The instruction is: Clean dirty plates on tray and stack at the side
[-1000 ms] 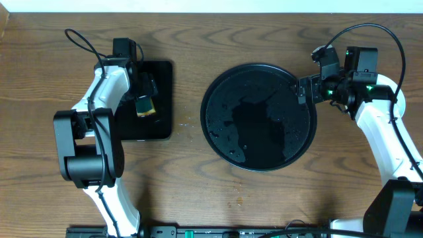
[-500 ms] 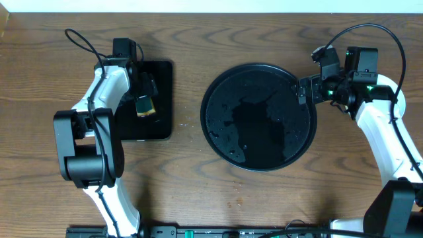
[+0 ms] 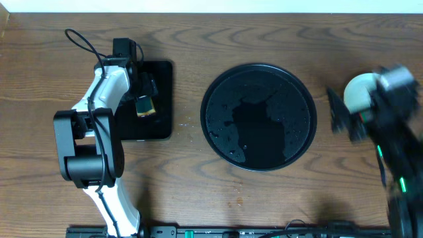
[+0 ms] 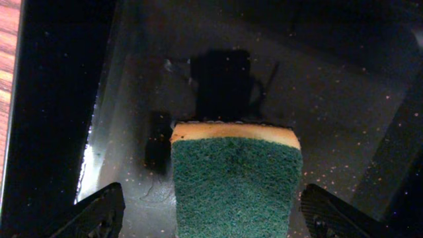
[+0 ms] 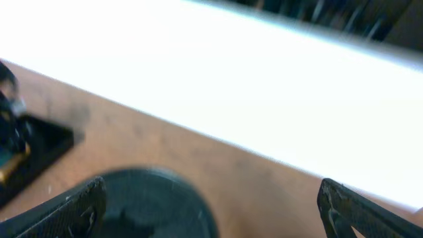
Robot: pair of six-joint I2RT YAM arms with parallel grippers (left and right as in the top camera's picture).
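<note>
Round tray (image 3: pixel 291 132): it sits at the centre of the table (image 3: pixel 198 39), between your two arms. Its floor is wet, with droplets and glossy patches.

Left side: your left gripper (image 4: pixel 211 205) hangs over the small rectangular tray (image 3: pixel 162 79) at the table's left. The jaws stand wide, one tip at each lower corner of the wrist view. The sponge (image 4: pixel 234 188) lies between them, green scouring face up, with its yellow layer showing along the far edge. There is a clear gap on either side of it, so nothing is gripped.

Right side: your right arm (image 3: pixel 390 132) is blurred in the overhead view. It is near the table's right edge, apart from the round tray. Your right gripper (image 5: pixel 211 198) is spread fully, with nothing between the jaws. Its wrist view is blurred too, looking across the table with the round tray low in the picture and the rectangular tray at the far left.
</note>
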